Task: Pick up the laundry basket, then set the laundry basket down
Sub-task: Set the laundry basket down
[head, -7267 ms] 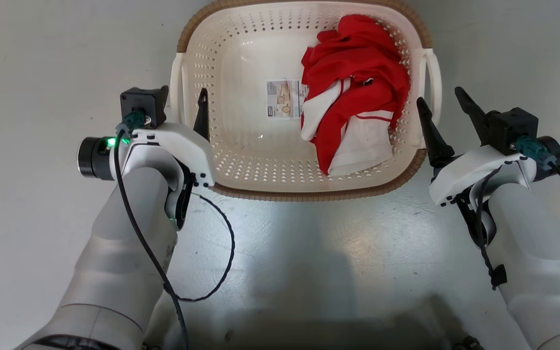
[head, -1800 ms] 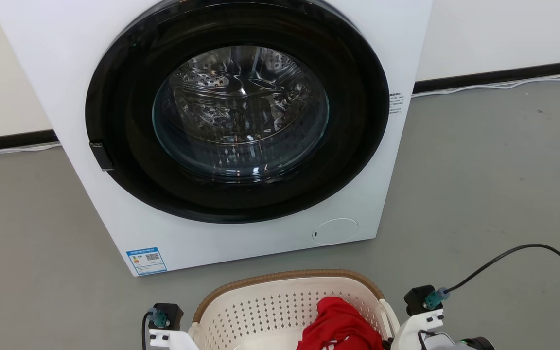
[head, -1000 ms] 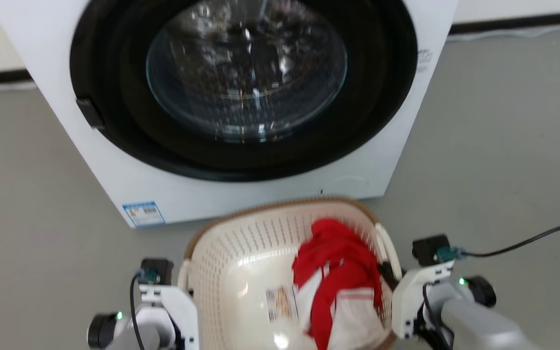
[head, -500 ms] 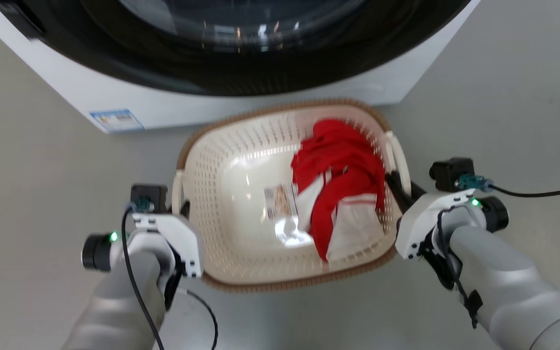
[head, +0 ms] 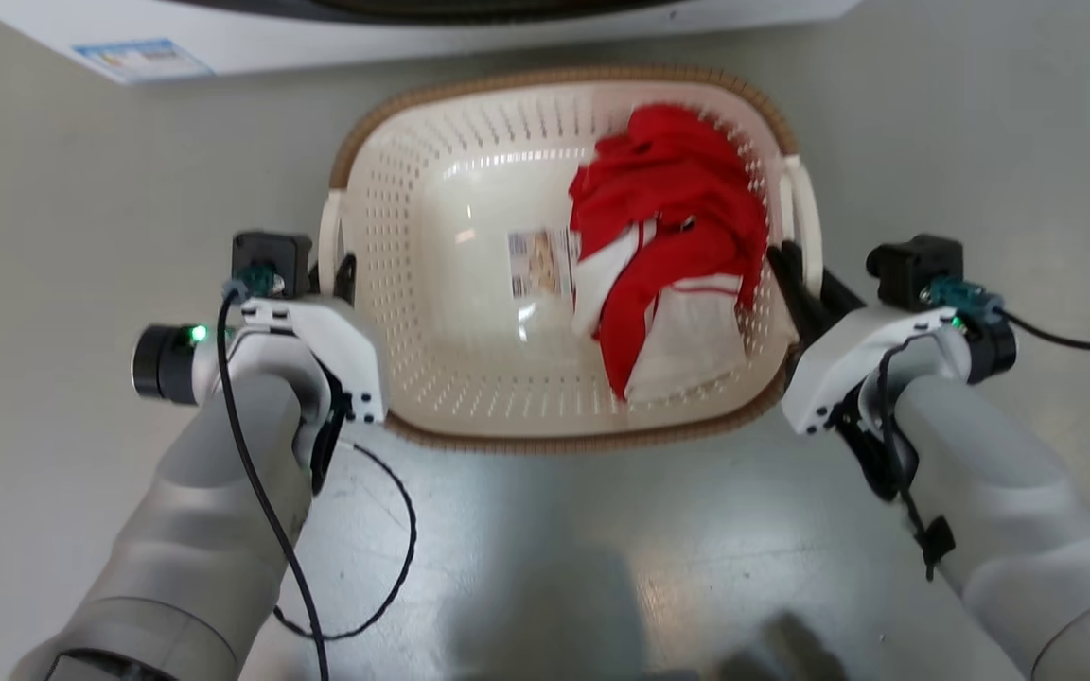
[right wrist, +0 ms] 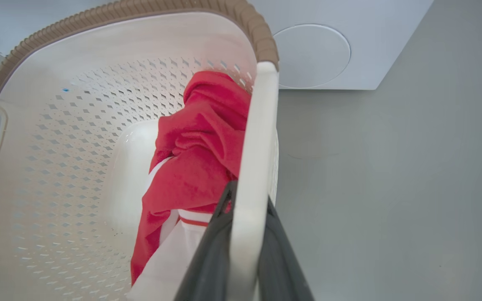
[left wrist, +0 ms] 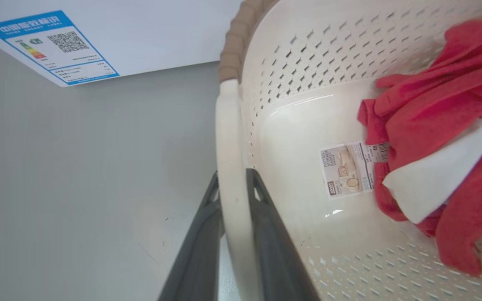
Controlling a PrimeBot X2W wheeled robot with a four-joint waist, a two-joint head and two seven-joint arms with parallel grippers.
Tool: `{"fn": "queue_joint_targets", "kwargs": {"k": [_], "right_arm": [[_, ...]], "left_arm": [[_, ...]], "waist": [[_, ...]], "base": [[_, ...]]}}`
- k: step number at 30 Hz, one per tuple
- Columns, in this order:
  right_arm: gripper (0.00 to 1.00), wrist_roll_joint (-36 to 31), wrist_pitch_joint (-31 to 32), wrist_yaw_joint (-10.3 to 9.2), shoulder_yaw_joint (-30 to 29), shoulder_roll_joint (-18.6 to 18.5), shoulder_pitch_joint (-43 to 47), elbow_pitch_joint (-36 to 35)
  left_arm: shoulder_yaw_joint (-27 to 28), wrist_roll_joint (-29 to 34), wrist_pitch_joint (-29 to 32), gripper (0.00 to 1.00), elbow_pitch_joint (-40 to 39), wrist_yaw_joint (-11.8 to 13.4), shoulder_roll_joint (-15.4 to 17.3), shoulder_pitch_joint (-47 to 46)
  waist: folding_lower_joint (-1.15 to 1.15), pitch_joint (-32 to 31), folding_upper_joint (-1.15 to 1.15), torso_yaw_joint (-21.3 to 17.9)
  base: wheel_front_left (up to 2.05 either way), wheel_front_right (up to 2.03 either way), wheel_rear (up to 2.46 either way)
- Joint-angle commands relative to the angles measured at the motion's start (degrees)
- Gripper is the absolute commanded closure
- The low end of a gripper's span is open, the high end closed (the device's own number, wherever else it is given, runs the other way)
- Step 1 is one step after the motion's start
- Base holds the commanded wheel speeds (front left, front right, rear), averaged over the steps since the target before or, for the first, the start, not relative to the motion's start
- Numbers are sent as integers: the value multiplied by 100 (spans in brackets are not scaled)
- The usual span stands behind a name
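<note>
Two grips on the laundry basket (head: 469, 378): left gripper (left wrist: 232, 177), right gripper (right wrist: 249, 192), jaws clamped on its side handles (left wrist: 228, 125).

Head looks down, wrists close, sharing basket (head: 554, 76)

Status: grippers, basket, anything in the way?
Left gripper and right gripper each shut on a side handle of the laundry basket. Red-and-white garment inside. Washing machine just beyond far rim.
</note>
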Motion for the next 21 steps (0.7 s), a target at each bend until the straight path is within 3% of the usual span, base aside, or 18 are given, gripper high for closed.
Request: {"fn": "queue_joint_targets", "kwargs": {"k": [1,11,21], "right_arm": [[100,-109,-119,41,7,16,39,-136],[100,-812,-119,41,-731,125,1,-352],[100,-1054,-119,41,-918,297,25,-324]], "left_arm": [[114,100,-78,100,-115,51,152,-71],[284,292,-79,100,-451,175,202,-140],[387,464,-79,100,-479,200,267,-251]], "waist": [[0,239,0,25],[0,651,0,113],[0,833,0,98]], "base": [[0,0,0],[0,0,0],[0,0,0]]}}
